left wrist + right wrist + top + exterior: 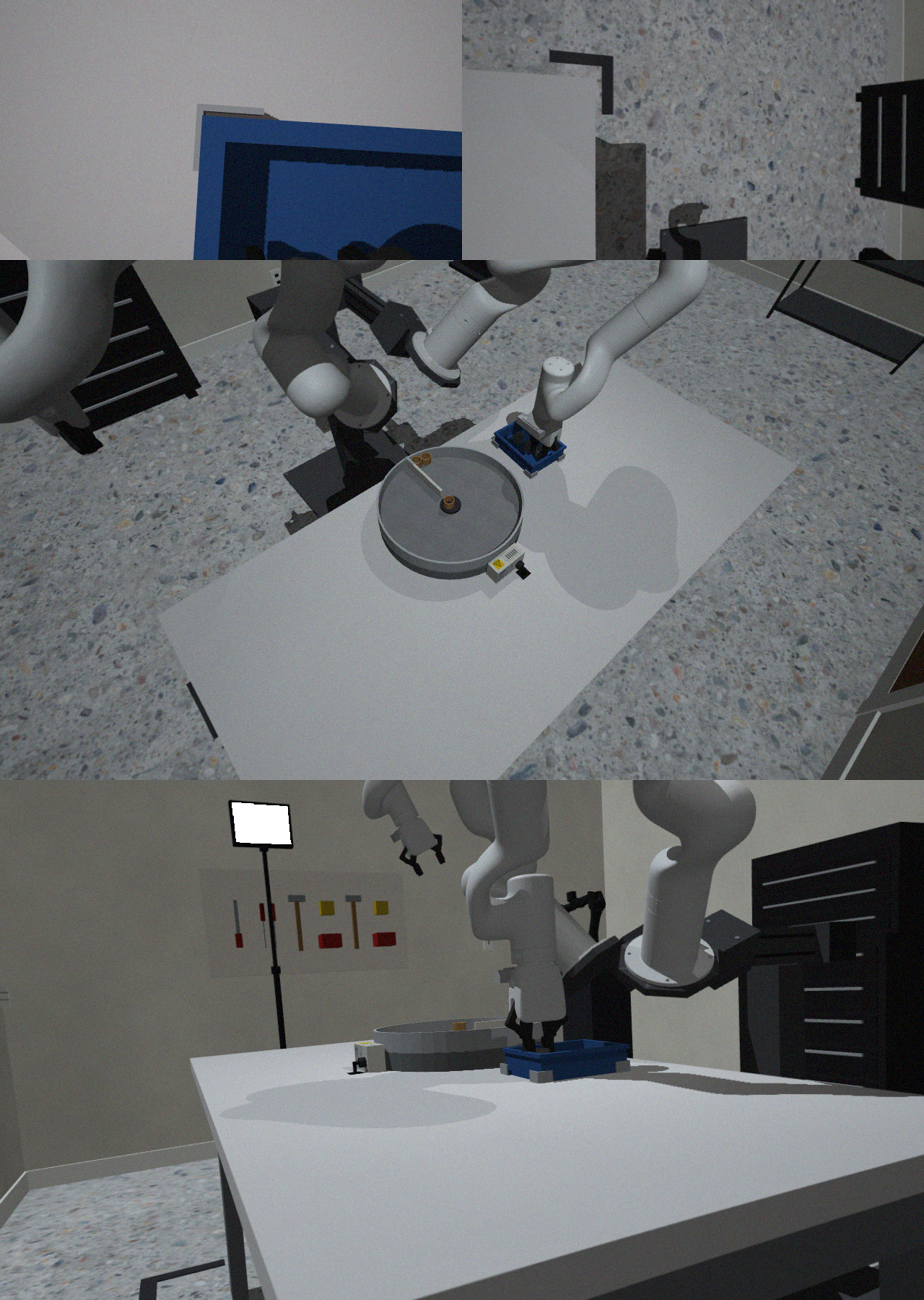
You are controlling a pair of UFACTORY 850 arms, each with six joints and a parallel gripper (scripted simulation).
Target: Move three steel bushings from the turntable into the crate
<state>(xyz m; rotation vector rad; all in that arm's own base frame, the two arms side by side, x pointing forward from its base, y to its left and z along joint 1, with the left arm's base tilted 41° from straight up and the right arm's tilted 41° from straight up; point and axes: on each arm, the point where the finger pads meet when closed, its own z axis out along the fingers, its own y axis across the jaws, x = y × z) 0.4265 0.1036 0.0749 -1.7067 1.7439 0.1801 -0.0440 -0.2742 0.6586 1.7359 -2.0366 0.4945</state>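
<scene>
At two o'clock from the turntable (478, 538) (439, 1041) in the top view, I have the left gripper (546, 448) (538, 1046) (301, 254) down at the crate (512, 456) (581, 1062) (325, 133), clamped on what I take for a steel bushing (543, 1049). I judge this the placing step: next I'd settle it gently, spread the fingers and lift straight up, without nudging a wall. The crate looks level within the corner guides (530, 471) (541, 1076) (231, 109) I can see. My right gripper (80, 440) (423, 867) (762, 254) is wide open, off at ten o'clock. Two copper-coloured bushings (421, 459) sit at the turntable's eleven o'clock, and a hub bushing (449, 503) (458, 1026) stands at its centre; I see no steel ones there. Fingers and shadow hide much of the crate floor, so I can't count what's inside; the wrist view cuts off the grip.
</scene>
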